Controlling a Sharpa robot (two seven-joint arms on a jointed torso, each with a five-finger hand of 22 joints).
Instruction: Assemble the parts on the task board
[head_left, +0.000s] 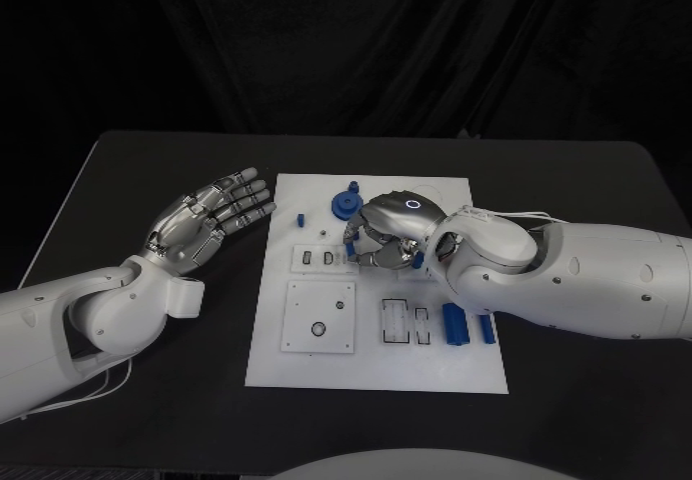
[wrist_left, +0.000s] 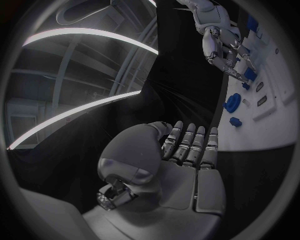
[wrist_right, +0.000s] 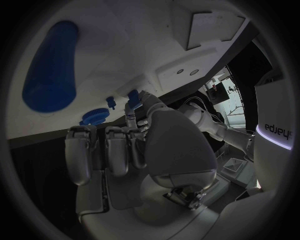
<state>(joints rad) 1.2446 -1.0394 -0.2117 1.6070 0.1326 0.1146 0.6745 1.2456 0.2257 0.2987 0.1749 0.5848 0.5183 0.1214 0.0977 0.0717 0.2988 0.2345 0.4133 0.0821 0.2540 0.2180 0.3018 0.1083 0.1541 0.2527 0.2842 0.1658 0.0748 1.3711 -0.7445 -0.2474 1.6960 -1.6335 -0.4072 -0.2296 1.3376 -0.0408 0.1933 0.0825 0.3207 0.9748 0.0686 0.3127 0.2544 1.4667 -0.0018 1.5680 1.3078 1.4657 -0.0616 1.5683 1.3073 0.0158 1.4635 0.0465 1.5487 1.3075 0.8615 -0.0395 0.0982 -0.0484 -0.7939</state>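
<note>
Left hand (head_left: 209, 222) is sitting turned sideways over the black table (head_left: 144, 170), just beside the task board's left edge, fingers spread wide and holding nothing; the left wrist view is showing the same open palm (wrist_left: 181, 165) with fingers extended toward the board. Right hand (head_left: 389, 232) is hovering over the upper middle of the task board (head_left: 378, 370), fingers curled downward toward the board surface (can't tell from any view whether it's actually pinching a part; in the right wrist view (wrist_right: 134, 150) the fingertips are converging near a small blue piece (wrist_right: 134, 95), but contact isn't resolvable). Blue gear (head_left: 343, 203) is lying on the board just beside the right hand, toward the far edge; it's also appearing in the left wrist view (wrist_left: 232, 101) and right wrist view (wrist_right: 95, 116). A small blue peg (head_left: 302, 220) is standing near the board's left edge, close to the left hand's fingertips. Two long blue blocks (head_left: 456, 323) are lying side by side near the board's right edge, partly under the right forearm. A square white plate (head_left: 319, 316) with a small ring hole is sitting in the board's lower-left area, and rectangular slots (head_left: 394, 320) are sitting between it and the blue blocks.
</note>
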